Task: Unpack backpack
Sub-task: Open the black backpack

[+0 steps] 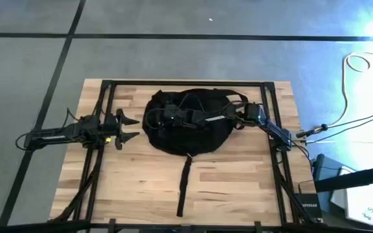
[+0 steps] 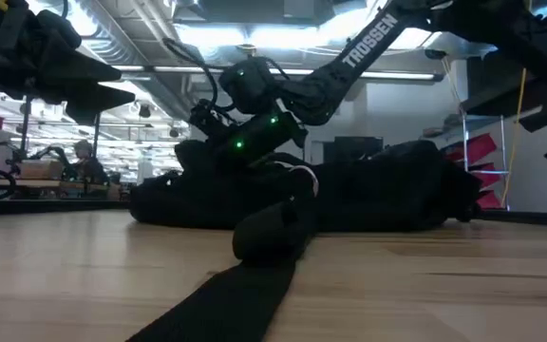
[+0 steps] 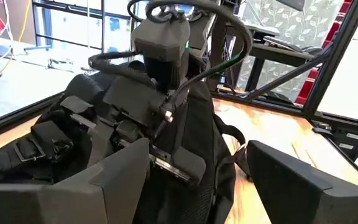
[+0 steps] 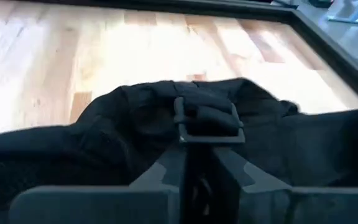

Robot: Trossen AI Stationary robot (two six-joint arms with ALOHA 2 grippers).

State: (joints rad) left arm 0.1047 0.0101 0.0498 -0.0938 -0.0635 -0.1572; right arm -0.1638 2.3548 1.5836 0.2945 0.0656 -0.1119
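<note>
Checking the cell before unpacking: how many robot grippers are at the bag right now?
1. The right gripper is down on the large rounded black fabric backpack, fingers closed on a strap buckle. The left gripper waits open beside it, apart.

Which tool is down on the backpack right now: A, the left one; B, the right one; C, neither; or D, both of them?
B: the high view shows the right tool reaching over the backpack, its fingers closed on a strap buckle in the right wrist view, while the left tool hangs open beside the bag, clear of it.
</note>
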